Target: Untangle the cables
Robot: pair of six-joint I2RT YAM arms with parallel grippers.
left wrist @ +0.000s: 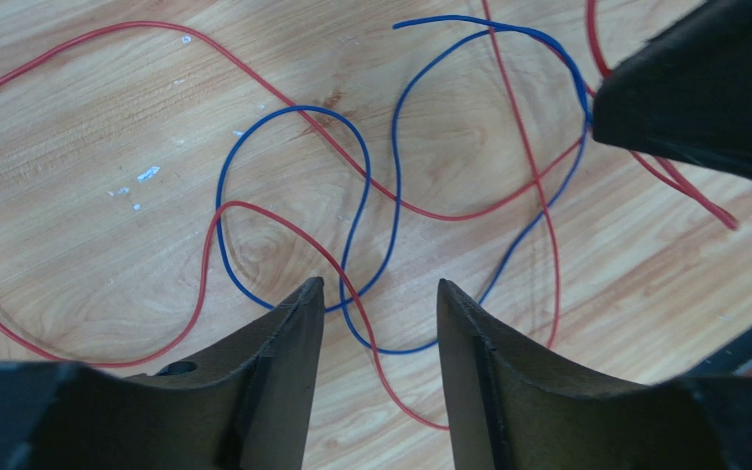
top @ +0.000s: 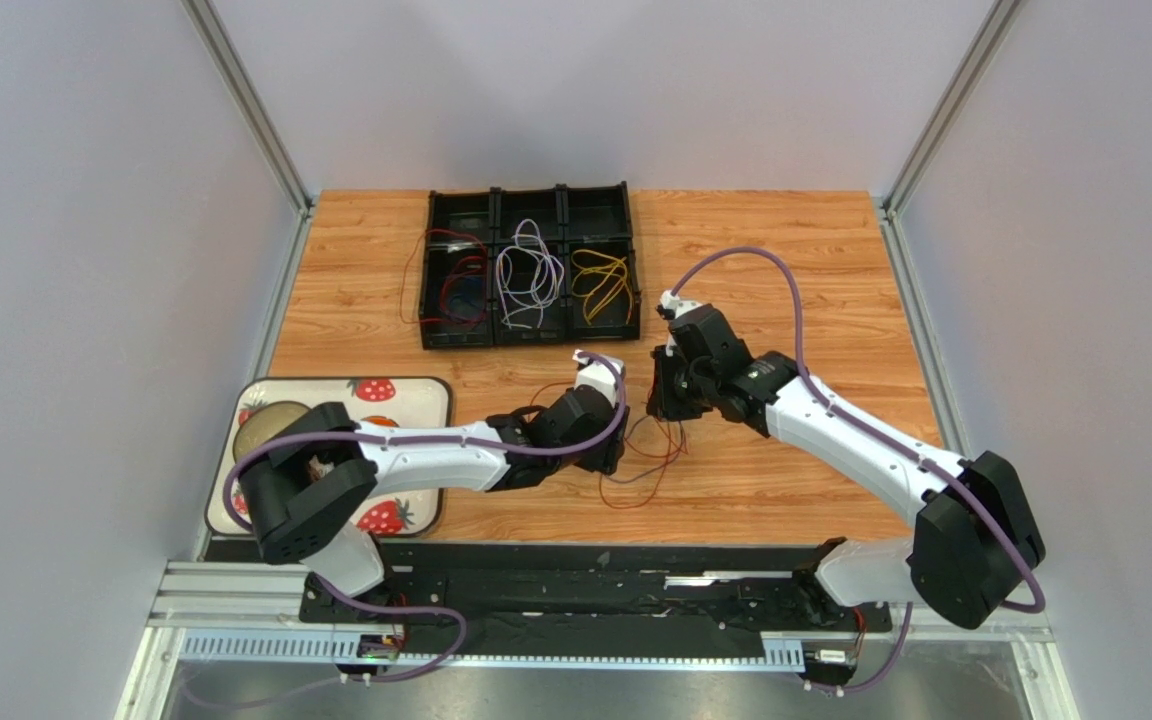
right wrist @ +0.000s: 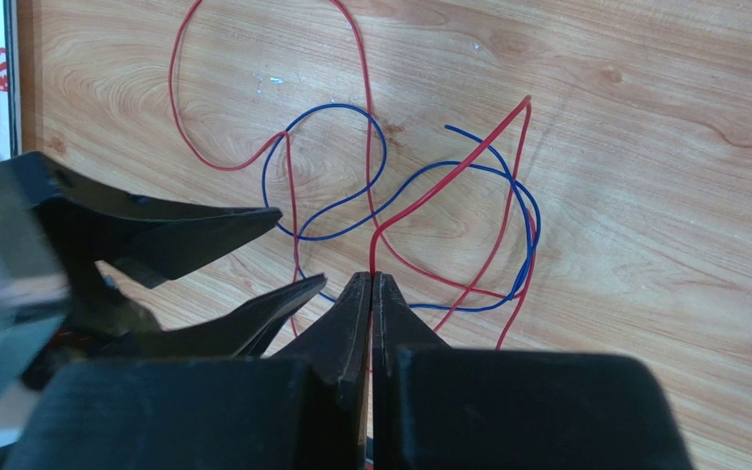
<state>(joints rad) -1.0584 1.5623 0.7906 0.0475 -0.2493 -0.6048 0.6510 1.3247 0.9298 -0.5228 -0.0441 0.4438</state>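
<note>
Top external view puts the tray (top: 530,195) at twelve o'clock on the table (top: 808,270), and I read its three front compartments as the finished part: dark red cables (top: 455,293) toward nine, pale ones in the middle, yellow toward three. What is left lies loose near six o'clock, between my two arms: a red cable (right wrist: 373,250) and a blue cable (left wrist: 396,166), looped over and under each other in several places. My right gripper (right wrist: 371,284) is clenched on the red cable, which rises straight out of its tips. My left gripper (left wrist: 378,294) stands released, jaws apart astride a crossing of blue and red, gripping nothing yet. I judge the job mostly done, with this last knot to part and stow.
</note>
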